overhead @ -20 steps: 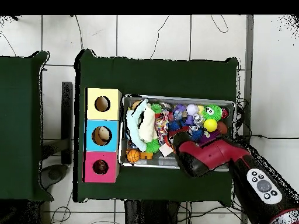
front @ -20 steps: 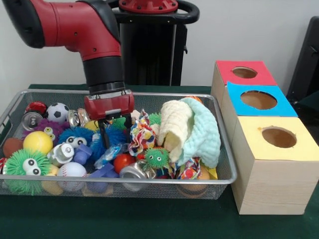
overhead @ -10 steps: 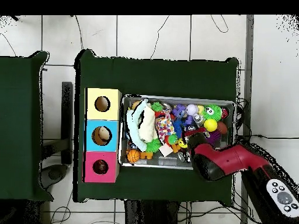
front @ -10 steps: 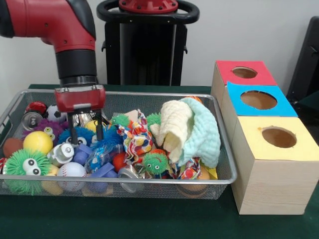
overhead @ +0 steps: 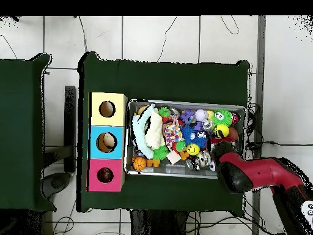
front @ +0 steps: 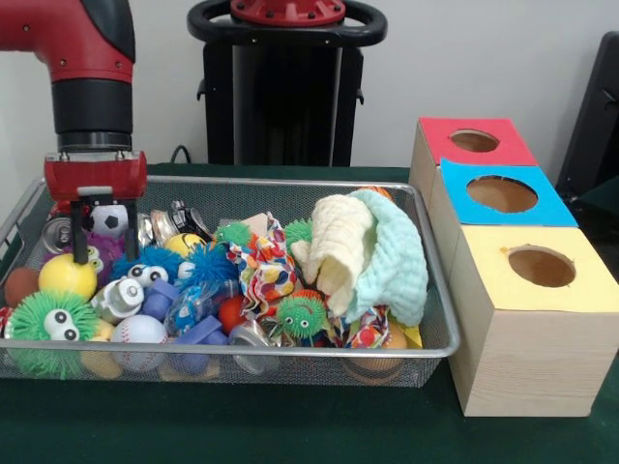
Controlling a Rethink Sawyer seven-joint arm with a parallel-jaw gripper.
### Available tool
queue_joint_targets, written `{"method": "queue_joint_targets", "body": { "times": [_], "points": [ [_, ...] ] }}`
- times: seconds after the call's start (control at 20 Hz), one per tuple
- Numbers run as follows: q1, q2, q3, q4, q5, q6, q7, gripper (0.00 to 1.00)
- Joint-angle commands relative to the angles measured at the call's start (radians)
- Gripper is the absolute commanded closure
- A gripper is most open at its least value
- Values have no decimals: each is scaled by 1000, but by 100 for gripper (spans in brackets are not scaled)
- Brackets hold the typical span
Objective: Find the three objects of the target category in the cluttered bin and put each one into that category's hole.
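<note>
The gripper (front: 103, 239) hung at the far left of the bin (front: 426, 353), its two fingers spread apart and holding nothing, their tips level with the toys just above the yellow ball (front: 67, 275) and in front of the small soccer ball (front: 111, 218). The risk here was judged to be a mis-grasp: the toys lay packed and touching, so closing fingers could pinch a neighbour, push the round balls aside, or strike the wire wall of the bin, which stood close on the left. The arm (front: 92, 72) descended from the upper left, wrist tilted; in the overhead view it reached in from the bin's robot-side edge. Moving right, the bin's middle held fuzzy balls and patterned cloth, then a pale towel heap (front: 368, 253). The hole (front: 474, 141) in the red-topped box stood farthest back, well apart from the gripper, so any carry would cross the whole bin.
</note>
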State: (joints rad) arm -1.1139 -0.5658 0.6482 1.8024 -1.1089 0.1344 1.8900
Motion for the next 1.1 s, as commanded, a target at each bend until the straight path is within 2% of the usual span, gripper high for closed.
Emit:
{"method": "queue_joint_targets", "body": {
  "times": [0.05, 0.35, 0.55, 0.75, 1.1],
  "points": [
    [13, -2, 92, -57, 28, 128, -173, 0],
    [49, 48, 65, -90, -19, 63, -102, 0],
    [78, 55, 50, -108, -23, 49, -76, 0],
    [76, 61, 72, -126, -7, 72, -108, 0],
    [59, 37, 111, -118, 81, 184, -183, 0]
  ]
}}
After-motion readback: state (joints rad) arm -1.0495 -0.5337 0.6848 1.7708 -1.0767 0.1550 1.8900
